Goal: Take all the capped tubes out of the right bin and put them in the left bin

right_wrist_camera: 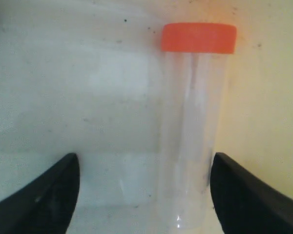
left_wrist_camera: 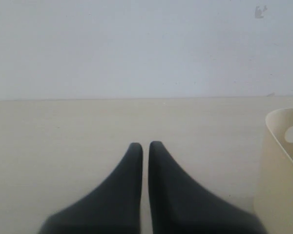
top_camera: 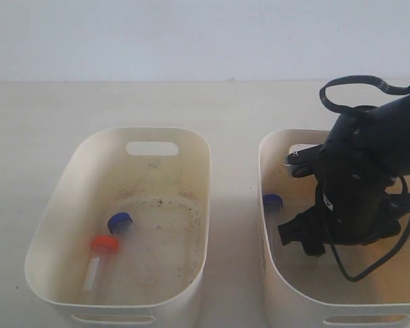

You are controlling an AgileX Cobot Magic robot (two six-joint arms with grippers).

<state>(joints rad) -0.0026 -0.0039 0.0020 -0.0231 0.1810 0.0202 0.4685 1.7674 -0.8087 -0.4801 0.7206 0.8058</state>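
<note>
- The right gripper [right_wrist_camera: 144, 156] has its black fingers spread wide, low inside the right bin [top_camera: 294, 311], a cream-white oval plastic tub with a yellowish floor.
- Between the fingers lies an orange-capped clear plastic tube [right_wrist_camera: 193, 122], nearer one finger; I cannot tell if they touch.
- A blue-capped clear tube [top_camera: 272, 203] sits by that tub's wall facing the other tub.
- The left bin [top_camera: 55, 232], a cream-white oval tub with a grimy floor ring, holds a second blue-capped tube [top_camera: 119, 223] and a second orange-capped tube [top_camera: 99, 256] close together.
- The left gripper [left_wrist_camera: 145, 144] has its fingers together, holding nothing, over the beige tabletop [left_wrist_camera: 63, 146].
</note>
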